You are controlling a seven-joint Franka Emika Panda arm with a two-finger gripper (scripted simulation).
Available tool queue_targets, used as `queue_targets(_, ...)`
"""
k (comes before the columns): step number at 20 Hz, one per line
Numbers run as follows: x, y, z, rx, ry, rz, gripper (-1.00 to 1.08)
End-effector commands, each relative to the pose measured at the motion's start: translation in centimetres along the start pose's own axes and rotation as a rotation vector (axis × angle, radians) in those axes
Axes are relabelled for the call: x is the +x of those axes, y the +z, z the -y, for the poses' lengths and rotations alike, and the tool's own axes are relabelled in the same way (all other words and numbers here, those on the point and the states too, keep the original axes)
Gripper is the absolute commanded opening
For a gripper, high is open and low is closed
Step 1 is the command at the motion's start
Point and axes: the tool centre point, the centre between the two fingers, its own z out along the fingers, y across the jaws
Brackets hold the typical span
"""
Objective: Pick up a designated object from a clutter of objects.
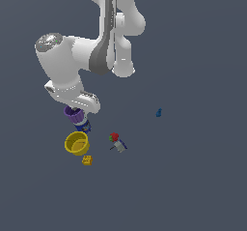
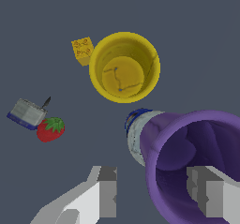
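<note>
1. Exterior view: the white arm (image 1: 87,56) bends down over a small group of things on the dark floor (image 1: 193,177). The purple cup (image 1: 73,114) sits right under the wrist, partly hidden by it. The blue can (image 1: 84,126) is just beside the cup, and the yellow bowl (image 1: 77,143) lies close below them in the picture, with the orange block (image 1: 87,160) next to the bowl. A strawberry (image 1: 114,137) and a small grey box (image 1: 119,145) lie toward the exterior view's right, and a tiny blue piece (image 1: 158,112) sits well apart, further right. The fingers are hidden here, so this view does not show how the gripper stands or whether the cup is off the floor.

2. Wrist view: the gripper (image 2: 157,190) has its two fingers apart, one finger (image 2: 107,190) outside the cup wall and the other finger (image 2: 206,190) inside the hollow mouth. The cup's (image 2: 187,129) rim lies between them, but neither pad clearly presses on it. The can (image 2: 136,134) peeks out from behind the cup, touching or nearly so. The bowl (image 2: 140,45), block (image 2: 82,49), strawberry (image 2: 50,129) and box (image 2: 27,113) lie beyond.

3. Step in hand, as I judge it: the grasp is being lined up on the cup's wall. The next move calls for closing the fingers on that wall, then lifting straight up so the can beside it is not dragged along.
</note>
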Motion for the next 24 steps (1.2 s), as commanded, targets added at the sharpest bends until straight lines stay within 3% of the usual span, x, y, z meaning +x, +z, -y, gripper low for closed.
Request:
queue_targets(1, 0.0, 0.7, -0.1, 0.000, 0.001, 0.000, 0.28)
queue_targets(4, 0.0, 1.0, -0.1, 0.000, 0.001, 0.000, 0.28)
queue_targets(5, 0.0, 1.0, -0.1, 0.000, 0.001, 0.000, -1.00)
queue_targets(17, 0.0, 0.8, -0.1, -0.001, 0.002, -0.002, -1.00)
queue_targets(24, -0.2, -1.5, -0.2, -0.001, 0.002, -0.002, -1.00)
